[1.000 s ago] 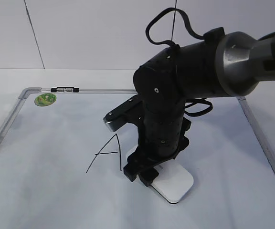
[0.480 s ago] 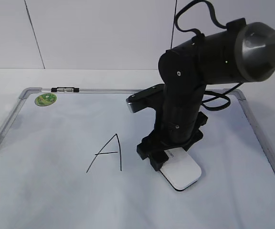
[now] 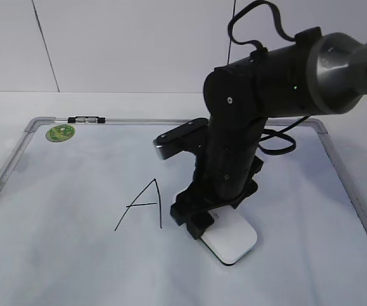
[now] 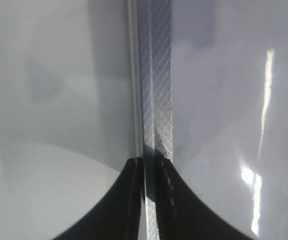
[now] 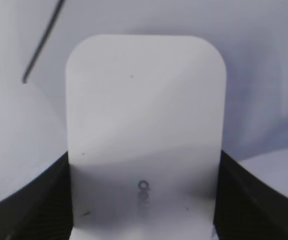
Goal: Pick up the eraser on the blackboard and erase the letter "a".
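Eraser (image 5: 144, 125): rigid, light, smooth plastic; likely slipping unless pinched across its long sides.
Right gripper (image 5: 143, 200): clamping the eraser's sides, pressing it on the blackboard (image 3: 75, 191).
Left gripper (image 4: 149, 200): jaws together on the blackboard frame.

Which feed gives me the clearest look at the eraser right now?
The right wrist view: the eraser fills the frame, its white top seen between the gripper's fingers. The exterior view shows only its near end under the arm. The left wrist view shows none of it.

right claw (image 3: 199, 224) swung back left with the eraser (image 3: 229, 240) between its fingers, nearer the capital A (image 3: 142, 204)
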{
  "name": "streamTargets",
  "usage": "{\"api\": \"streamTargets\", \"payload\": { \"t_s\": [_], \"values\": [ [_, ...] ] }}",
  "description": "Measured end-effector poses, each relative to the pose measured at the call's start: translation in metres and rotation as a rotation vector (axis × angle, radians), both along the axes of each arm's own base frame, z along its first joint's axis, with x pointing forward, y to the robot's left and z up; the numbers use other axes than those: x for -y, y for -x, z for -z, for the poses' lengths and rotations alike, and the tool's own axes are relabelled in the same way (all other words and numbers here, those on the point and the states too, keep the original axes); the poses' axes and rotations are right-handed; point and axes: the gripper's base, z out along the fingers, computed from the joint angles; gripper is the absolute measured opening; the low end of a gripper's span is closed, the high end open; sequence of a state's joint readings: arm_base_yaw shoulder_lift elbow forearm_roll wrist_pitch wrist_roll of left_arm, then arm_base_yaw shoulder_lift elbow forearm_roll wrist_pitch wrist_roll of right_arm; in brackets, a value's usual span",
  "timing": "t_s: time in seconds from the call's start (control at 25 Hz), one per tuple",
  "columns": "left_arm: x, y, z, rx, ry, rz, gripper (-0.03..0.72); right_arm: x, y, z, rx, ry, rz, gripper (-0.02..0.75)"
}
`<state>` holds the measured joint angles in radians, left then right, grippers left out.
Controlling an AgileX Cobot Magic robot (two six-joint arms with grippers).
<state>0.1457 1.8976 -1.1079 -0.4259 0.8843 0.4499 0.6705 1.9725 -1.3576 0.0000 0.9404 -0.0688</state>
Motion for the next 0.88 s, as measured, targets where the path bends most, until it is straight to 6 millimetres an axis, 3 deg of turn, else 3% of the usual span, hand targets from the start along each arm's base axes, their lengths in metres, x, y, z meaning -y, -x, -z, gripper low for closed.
{"api": "streamTargets", "payload": {
  "t_s": [0.16,0.36,0.68,0.88],
  "values": [
    [0.0,0.0,0.0,0.0,0.0,0.0,0.052,-0.018,0.015,0.001,-0.004,-0.004,-0.062,0.554],
    [0.0,0.0,0.0,0.0,0.0,0.0,0.052,-0.013,0.011,0.001,0.0,-0.001,-0.037,0.554],
    [0.0,0.0,0.0,0.002,-0.001,-0.001,0.052,0.041,-0.029,0.001,0.003,-0.006,0.159,0.554],
    [0.0,0.0,0.0,0.002,-0.001,-0.001,0.052,0.063,-0.042,0.0,0.03,0.03,0.242,0.554]
  ]
}}
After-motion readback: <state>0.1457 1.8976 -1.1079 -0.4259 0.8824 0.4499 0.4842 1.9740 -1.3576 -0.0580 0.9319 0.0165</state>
